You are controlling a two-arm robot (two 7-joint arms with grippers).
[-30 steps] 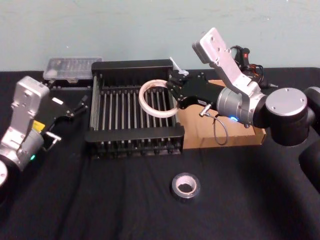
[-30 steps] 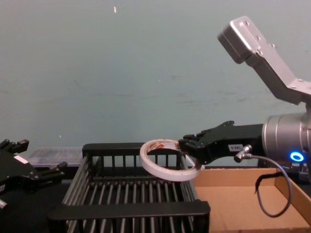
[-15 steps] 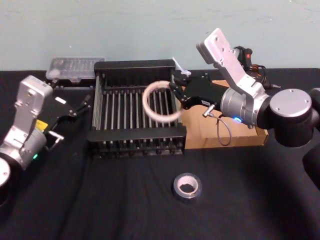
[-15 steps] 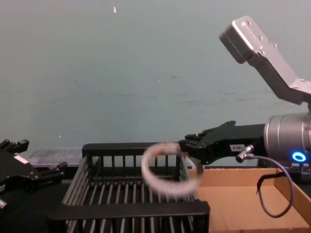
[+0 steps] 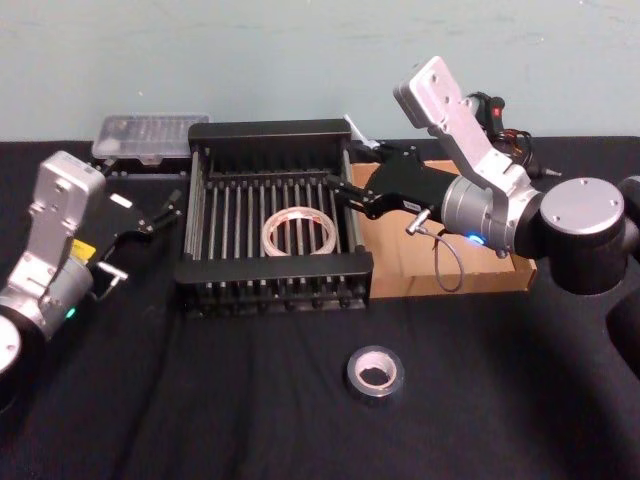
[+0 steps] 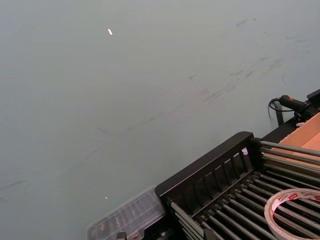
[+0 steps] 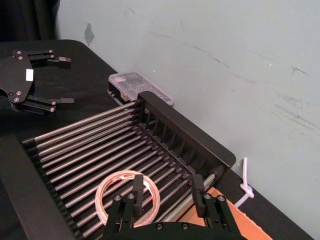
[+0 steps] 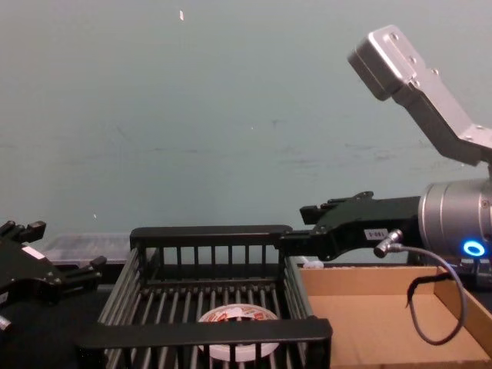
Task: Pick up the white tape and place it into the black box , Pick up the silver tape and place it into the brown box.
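The white tape (image 5: 297,232) lies flat on the bars inside the black box (image 5: 275,268), toward its right half; its red print shows in the chest view (image 8: 237,342). My right gripper (image 5: 348,183) hovers open over the box's right rim, above the roll and apart from it, with nothing between its fingers (image 7: 137,186). The silver tape (image 5: 375,371) rests on the black cloth in front of both boxes. Right of the black box, under my right arm, sits the brown box (image 5: 395,268). My left gripper (image 5: 160,210) is parked open to the left of the black box.
A clear plastic case (image 5: 150,135) stands behind the black box's left corner. A white tie (image 7: 244,187) sticks up at the box's back right corner. Cables (image 5: 495,112) lie behind the brown box. Black cloth (image 5: 200,400) covers the table front.
My right gripper opened and the white tape dropped from it onto the bars of the black box. The left arm stayed still.
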